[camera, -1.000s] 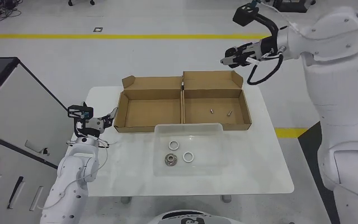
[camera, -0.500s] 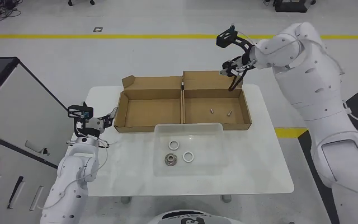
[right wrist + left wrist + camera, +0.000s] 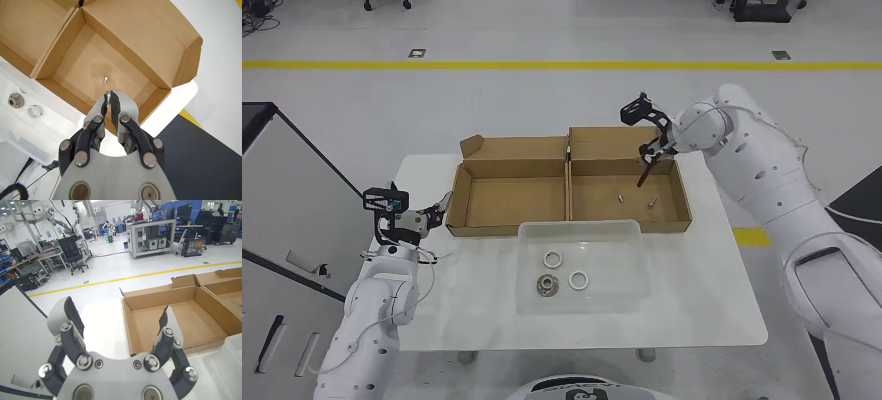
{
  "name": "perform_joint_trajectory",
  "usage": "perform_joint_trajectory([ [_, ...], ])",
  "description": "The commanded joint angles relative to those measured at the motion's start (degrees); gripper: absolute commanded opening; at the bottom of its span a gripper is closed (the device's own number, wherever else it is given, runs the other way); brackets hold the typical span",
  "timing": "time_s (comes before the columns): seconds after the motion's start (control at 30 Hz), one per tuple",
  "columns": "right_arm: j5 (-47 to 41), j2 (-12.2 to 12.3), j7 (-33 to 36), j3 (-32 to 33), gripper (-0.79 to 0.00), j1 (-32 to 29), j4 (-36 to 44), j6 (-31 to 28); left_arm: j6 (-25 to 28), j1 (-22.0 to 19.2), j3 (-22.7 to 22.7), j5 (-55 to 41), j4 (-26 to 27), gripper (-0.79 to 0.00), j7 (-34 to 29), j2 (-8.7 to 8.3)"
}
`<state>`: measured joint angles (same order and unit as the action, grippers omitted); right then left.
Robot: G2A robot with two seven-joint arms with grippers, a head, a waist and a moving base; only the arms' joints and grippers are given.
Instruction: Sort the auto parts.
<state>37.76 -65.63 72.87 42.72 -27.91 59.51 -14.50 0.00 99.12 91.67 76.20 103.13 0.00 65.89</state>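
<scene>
Over the right cardboard box (image 3: 592,195), right jaws pinch 1 small bolt (image 3: 108,98) across its threads; it looks light, rigid, slippery. Left jaws spread.

The left arm (image 3: 377,310) and the right arm (image 3: 762,170) wore smooth, glossy white shells with rounded joints. A small black left camera (image 3: 382,200) sat at one wrist, and a matching right camera (image 3: 637,108) at the other. The left gripper (image 3: 118,311) and the right gripper (image 3: 109,97) were built alike. Each had a brushed silver base plate (image 3: 117,381), curved black link bars (image 3: 73,342) pinned with round silver screws (image 3: 83,361), and pale fingers lined with black ribbed pads (image 3: 74,313). Black cables (image 3: 18,185) trailed beside the right wrist.
</scene>
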Motion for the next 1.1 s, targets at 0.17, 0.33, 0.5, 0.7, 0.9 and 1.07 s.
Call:
perform_joint_trajectory([
  [0.17, -0.17, -1.18, -0.82, -2.17, -0.785, -0.98, -3.57, 1.41, 0.0, 0.0, 0.0, 0.0, 0.0, 0.0, 0.0, 0.0],
  [0.33, 0.35, -1.76, -0.91, -3.29, -0.785, -1.74, -5.77, 2.08, 0.0, 0.0, 0.0, 0.0, 0.0, 0.0, 0.0, 0.0],
  [0.5, 1.14, -2.12, -1.17, -4.1, -0.785, -2.76, -8.26, 2.22, 0.0, 0.0, 0.0, 0.0, 0.0, 0.0, 0.0, 0.0],
  [0.7, 1.14, -2.52, -1.13, -4.59, -0.785, -3.78, -10.05, 2.42, 0.0, 0.0, 0.0, 0.0, 0.0, 0.0, 0.0, 0.0],
  [0.9, 1.57, -2.95, -1.41, -5.08, -0.785, -4.22, -10.87, 2.17, 0.0, 0.0, 0.0, 0.0, 0.0, 0.0, 0.0, 0.0],
  [1.07, 2.21, -3.29, -1.13, -5.54, -0.785, -4.51, -11.22, 2.11, 0.0, 0.0, 0.0, 0.0, 0.0, 0.0, 0.0, 0.0],
])
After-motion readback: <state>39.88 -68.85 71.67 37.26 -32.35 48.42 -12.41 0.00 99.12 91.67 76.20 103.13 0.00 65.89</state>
